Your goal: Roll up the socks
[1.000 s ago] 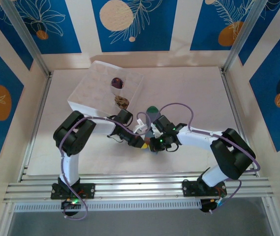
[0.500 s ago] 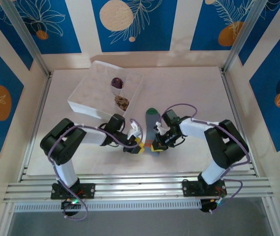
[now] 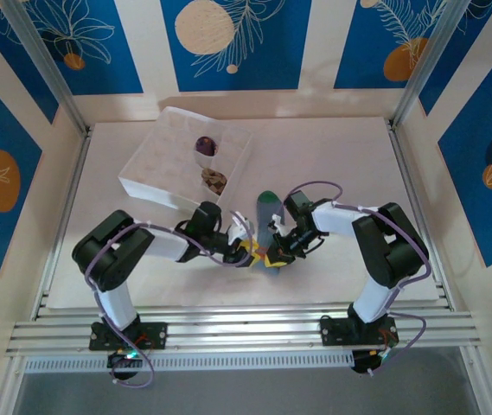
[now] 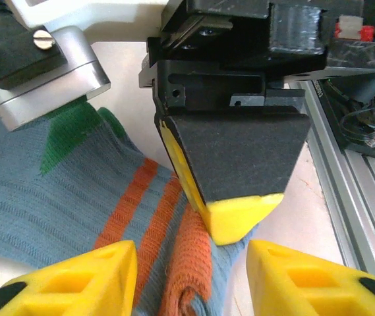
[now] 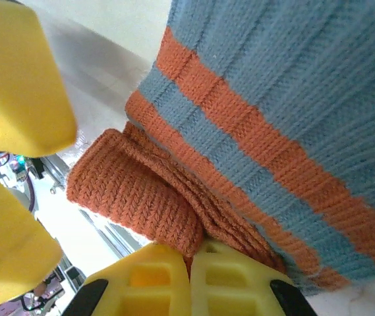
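Pale worktop [image 3: 349, 156] is carrying the blue-grey sock [image 3: 265, 216], which is lying flat between both hands. Right hand [image 5: 190, 276], closed, is pressing its tips against the started roll of the orange cuff [image 5: 134, 191]; left hand [image 4: 190, 276], part-open, is straddling it. Judgement: left should be closing across the roll's full width, then turning evenly

Bright, even overhead light fills the top view, the arms [image 3: 382, 251] casting only faint soft shadows on the pale worktop [image 3: 349, 156]. Close up, the blue-grey striped sock [image 5: 273, 118] shows crisp knit in the right wrist view; that view's left edge blurs.
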`<action>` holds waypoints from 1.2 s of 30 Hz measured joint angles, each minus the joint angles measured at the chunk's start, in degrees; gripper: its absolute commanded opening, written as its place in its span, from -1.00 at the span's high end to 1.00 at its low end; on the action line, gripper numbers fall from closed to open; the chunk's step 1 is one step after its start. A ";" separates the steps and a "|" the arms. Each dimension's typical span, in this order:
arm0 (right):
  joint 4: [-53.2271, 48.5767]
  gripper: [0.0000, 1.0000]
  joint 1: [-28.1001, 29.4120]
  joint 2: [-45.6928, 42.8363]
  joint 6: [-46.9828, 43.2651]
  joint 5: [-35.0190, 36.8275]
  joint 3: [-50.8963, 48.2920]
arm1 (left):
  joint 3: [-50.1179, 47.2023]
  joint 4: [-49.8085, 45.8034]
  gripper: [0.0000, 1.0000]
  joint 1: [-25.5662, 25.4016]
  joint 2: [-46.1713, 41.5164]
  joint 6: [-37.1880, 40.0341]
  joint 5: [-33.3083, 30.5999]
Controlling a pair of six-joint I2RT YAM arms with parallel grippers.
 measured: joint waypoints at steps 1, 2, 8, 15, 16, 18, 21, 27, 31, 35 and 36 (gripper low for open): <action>-0.02 1.00 -0.11 0.00 -0.15 0.00 0.00 | 0.35 0.02 0.27 -0.24 0.50 -0.11 -0.15; 0.00 1.00 -0.20 0.00 -0.20 0.00 0.00 | 0.61 0.13 0.38 -0.46 1.01 -0.28 -0.28; 0.02 1.00 -0.85 0.00 -0.17 -0.44 -0.07 | 1.92 -0.20 0.67 -0.87 3.76 -1.33 -0.31; 1.09 0.42 -1.70 -0.11 0.68 -1.31 -1.05 | 2.27 -1.36 1.00 -0.92 3.82 -2.95 -0.96; 1.81 0.32 -1.73 -0.39 1.05 -1.64 -1.55 | 2.45 -1.97 1.00 -0.94 3.82 -3.30 -1.29; 3.54 0.21 -1.81 -1.68 1.62 -2.36 -2.62 | 2.73 -3.23 1.00 -0.92 3.82 -4.28 -2.27; 6.16 0.14 -1.88 -3.72 2.75 -2.32 -4.28 | 3.74 -4.39 1.00 -0.79 4.66 -7.37 -3.26; 8.92 0.13 -1.92 -5.60 4.92 -0.59 -5.97 | 5.33 -4.57 1.00 -0.52 7.06 -14.21 -3.56; 9.33 0.12 -1.60 -7.41 5.68 2.69 -6.51 | 6.03 -4.83 1.00 -0.42 7.69 -17.59 -3.74; 9.29 0.24 -1.03 -9.33 6.03 6.08 -6.91 | 6.23 -5.27 1.00 -0.42 7.80 -19.17 -4.00; 9.29 0.33 -0.98 -9.60 6.29 6.97 -6.91 | 6.23 -5.27 1.00 -0.42 7.80 -19.45 -4.00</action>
